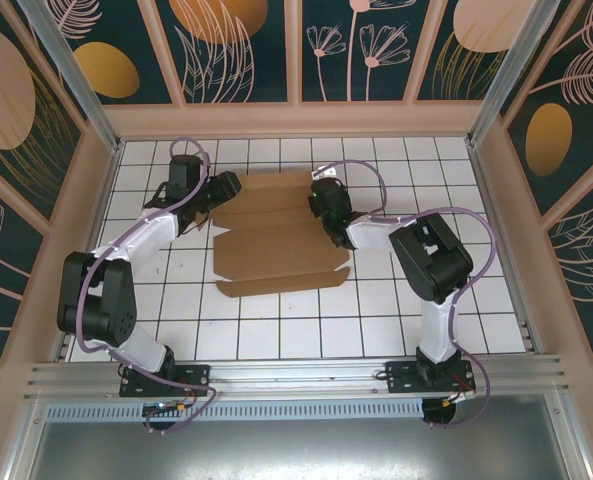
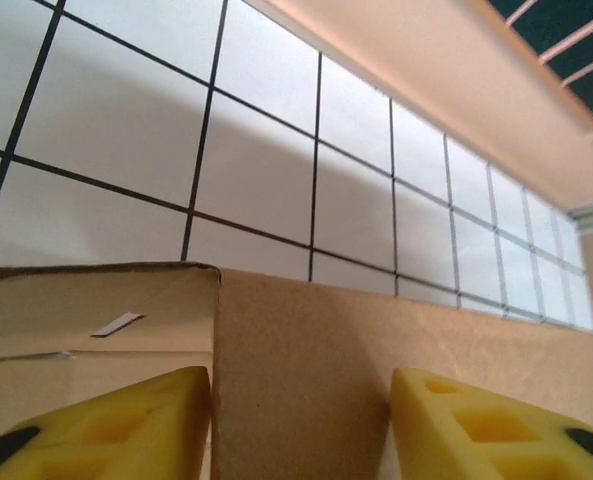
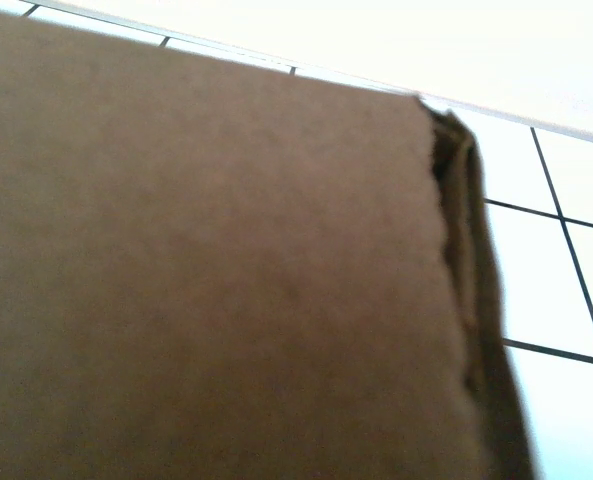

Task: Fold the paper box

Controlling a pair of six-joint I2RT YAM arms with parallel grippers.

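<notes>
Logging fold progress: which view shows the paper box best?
Top external: nearly the whole paper box shows, flaps included. Left wrist shows a cardboard edge behind its yellow fingers; right wrist, one blurred brown panel.

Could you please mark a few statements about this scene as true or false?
1. The brown corrugated cardboard box lies on the white tiled table. True.
2. The box is folded up and closed. False: it is an opened-out sheet with its flaps spread.
3. The left gripper has its yellow fingers apart, with cardboard just beyond them. True.
4. The right gripper is parked off the cardboard, near its base. False: it is over the sheet's far right part.
</notes>
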